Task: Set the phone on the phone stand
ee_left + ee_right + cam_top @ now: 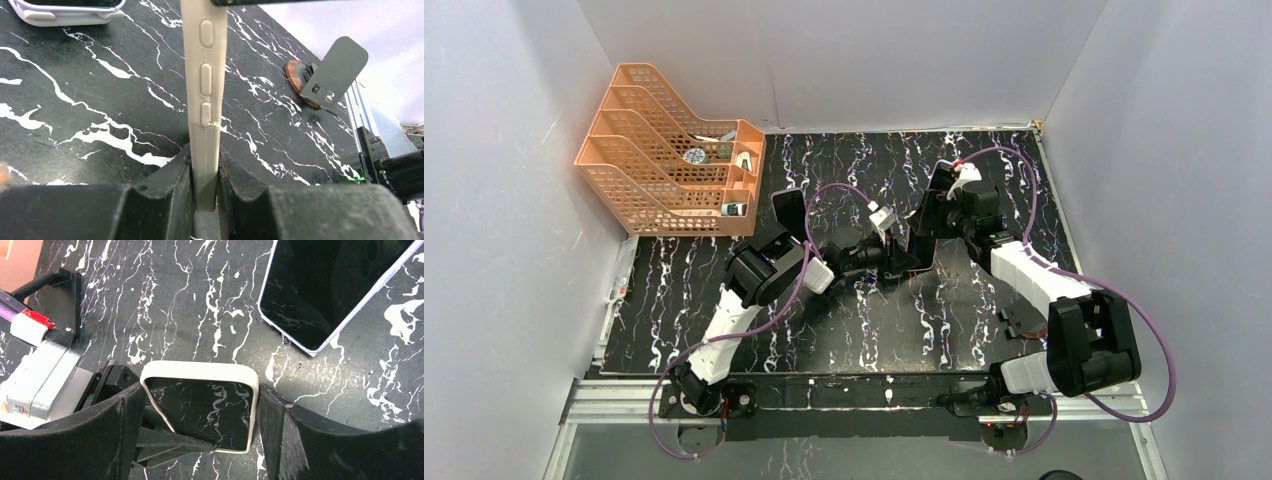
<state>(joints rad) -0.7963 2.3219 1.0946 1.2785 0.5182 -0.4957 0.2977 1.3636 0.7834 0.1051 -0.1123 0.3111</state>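
A phone (210, 405) in a pale case is held upright above the middle of the table, dark screen showing in the right wrist view. My right gripper (200, 395) spans its width, a finger against each long side. My left gripper (205, 160) is shut on the thin edge of the phone (206, 75), below its side buttons. In the top view both grippers (902, 255) (929, 225) meet at the phone (921, 240). The phone stand (325, 75), a grey tilted plate on a round brown base, stands apart on the table at the near right (1024, 325).
A second phone (325, 285) in a white case lies flat on the black marbled table (844, 330), behind the grippers. A dark upright plate (789, 210) stands left of centre. An orange file rack (669, 150) fills the back left corner. White walls enclose the table.
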